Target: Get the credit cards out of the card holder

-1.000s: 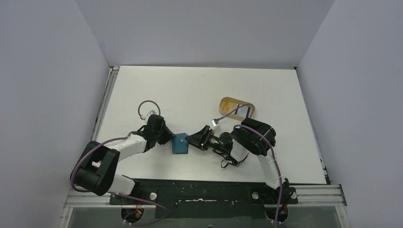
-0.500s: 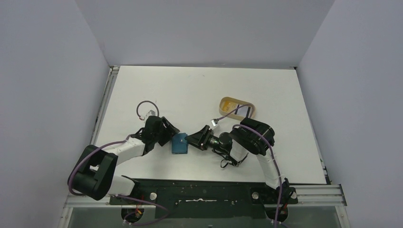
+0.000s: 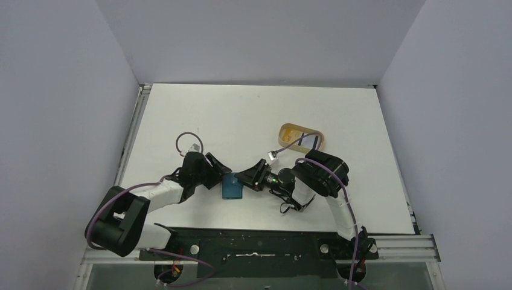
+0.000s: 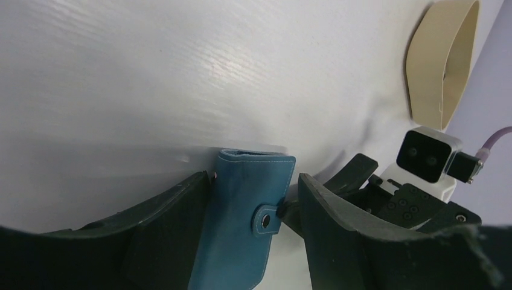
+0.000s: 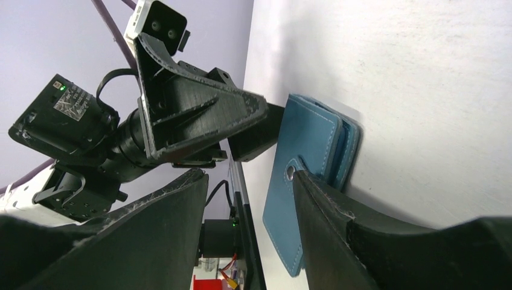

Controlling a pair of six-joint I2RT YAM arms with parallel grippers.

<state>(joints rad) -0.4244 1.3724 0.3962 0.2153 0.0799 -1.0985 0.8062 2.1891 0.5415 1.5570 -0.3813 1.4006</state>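
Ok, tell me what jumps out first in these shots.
The teal wallet, snapped shut, lies front and centre. The left gripper and right gripper flank it from either side, jaws open. A tan oval tray sits farther back on the right.

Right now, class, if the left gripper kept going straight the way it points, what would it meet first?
The left gripper would most likely meet the card holder first, which stands between its parted jaws. Just behind sits the right gripper, facing it, though depth there is unclear.
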